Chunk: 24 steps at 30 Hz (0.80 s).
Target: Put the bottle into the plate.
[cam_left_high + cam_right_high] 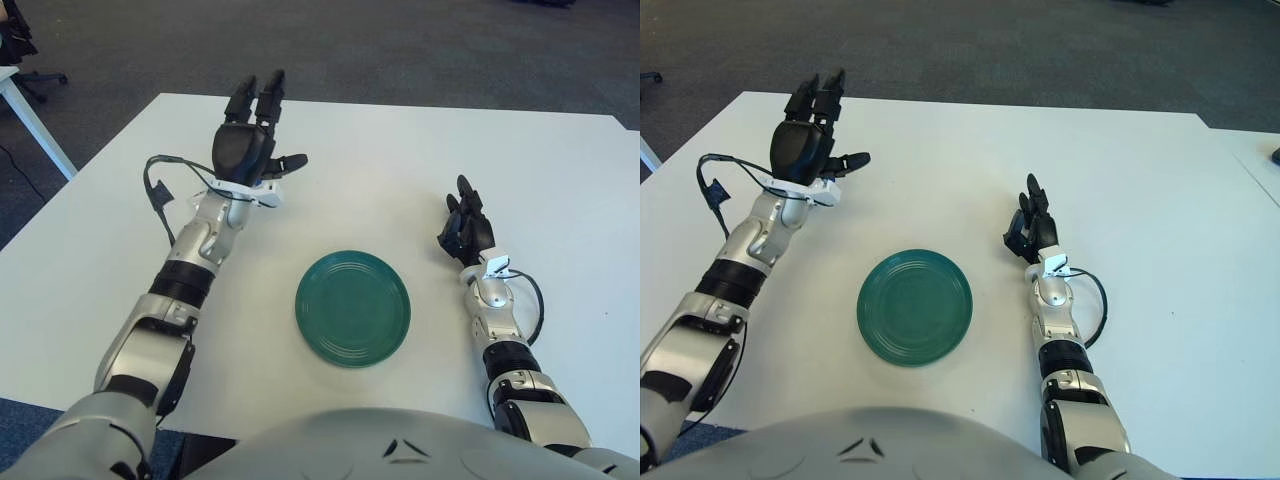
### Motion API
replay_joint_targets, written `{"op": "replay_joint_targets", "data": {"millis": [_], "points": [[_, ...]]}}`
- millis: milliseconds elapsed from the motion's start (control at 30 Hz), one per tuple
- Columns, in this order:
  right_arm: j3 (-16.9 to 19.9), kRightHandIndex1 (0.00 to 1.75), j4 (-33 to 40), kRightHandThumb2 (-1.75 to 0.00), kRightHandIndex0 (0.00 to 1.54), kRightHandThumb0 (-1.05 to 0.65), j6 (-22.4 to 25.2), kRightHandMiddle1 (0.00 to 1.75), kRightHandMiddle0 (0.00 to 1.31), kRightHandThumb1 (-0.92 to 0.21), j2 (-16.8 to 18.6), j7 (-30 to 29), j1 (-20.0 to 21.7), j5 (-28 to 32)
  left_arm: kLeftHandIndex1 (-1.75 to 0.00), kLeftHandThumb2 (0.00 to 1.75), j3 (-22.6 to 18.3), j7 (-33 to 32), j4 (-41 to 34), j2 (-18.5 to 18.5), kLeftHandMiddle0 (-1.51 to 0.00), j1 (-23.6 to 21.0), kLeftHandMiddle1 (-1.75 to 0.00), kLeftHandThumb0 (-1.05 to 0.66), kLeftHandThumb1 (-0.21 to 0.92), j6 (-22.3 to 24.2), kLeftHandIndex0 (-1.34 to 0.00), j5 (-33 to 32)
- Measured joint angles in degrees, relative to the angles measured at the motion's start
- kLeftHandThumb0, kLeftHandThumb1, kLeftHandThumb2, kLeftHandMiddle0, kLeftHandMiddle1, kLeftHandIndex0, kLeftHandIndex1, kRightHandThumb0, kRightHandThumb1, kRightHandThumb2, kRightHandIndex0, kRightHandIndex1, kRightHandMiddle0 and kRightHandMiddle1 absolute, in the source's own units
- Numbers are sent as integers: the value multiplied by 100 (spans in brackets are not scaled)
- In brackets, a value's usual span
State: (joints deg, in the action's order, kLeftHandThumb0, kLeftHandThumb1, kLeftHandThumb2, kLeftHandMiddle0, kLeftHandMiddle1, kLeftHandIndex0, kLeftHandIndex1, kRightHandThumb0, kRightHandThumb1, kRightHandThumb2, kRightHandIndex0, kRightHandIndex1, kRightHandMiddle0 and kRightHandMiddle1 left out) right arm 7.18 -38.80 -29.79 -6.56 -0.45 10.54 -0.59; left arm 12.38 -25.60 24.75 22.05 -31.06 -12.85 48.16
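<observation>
The dark green plate (352, 307) lies bare on the white table (400, 150), near the front middle. My left hand (250, 140) is raised over the table's far left part, well behind and left of the plate. Its fingers are stretched forward and the thumb sticks out to the right; nothing shows in its grasp. No bottle is visible in either view; whether the hand or forearm hides it I cannot tell. My right hand (463, 225) shows to the right of the plate, fingers relaxed and holding nothing.
A black cable (158, 190) loops out from my left wrist. The table's far edge borders dark carpet. Another white table's corner (22, 105) and a chair (15, 40) stand off to the far left.
</observation>
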Motion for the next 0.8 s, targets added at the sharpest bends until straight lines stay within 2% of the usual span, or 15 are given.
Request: {"op": "replay_joint_targets", "data": {"millis": [200, 433, 600, 800], "points": [[26, 0, 217, -118, 0, -105, 115, 0, 0, -92, -9, -22, -143, 4, -66, 56, 12, 264, 115, 326, -34, -6, -3, -105, 92, 23, 0, -77], [40, 0, 392, -119, 0, -105, 225, 0, 0, -92, -41, -24, -275, 4, -62, 59, 130, 829, 201, 584, -31, -36, -1, -105, 92, 502, 0, 7], [37, 0, 427, -120, 0, -104, 218, 0, 0, -92, -63, 15, -283, 1, -59, 59, 352, 961, 1235, 579, -25, -474, 0, -105, 92, 563, 0, 27], [78, 0, 300, -120, 0, -104, 81, 0, 0, -92, -173, 132, -269, 40, -59, 59, 653, 829, 2497, 567, -22, -976, 0, -105, 92, 618, 0, 65]]}}
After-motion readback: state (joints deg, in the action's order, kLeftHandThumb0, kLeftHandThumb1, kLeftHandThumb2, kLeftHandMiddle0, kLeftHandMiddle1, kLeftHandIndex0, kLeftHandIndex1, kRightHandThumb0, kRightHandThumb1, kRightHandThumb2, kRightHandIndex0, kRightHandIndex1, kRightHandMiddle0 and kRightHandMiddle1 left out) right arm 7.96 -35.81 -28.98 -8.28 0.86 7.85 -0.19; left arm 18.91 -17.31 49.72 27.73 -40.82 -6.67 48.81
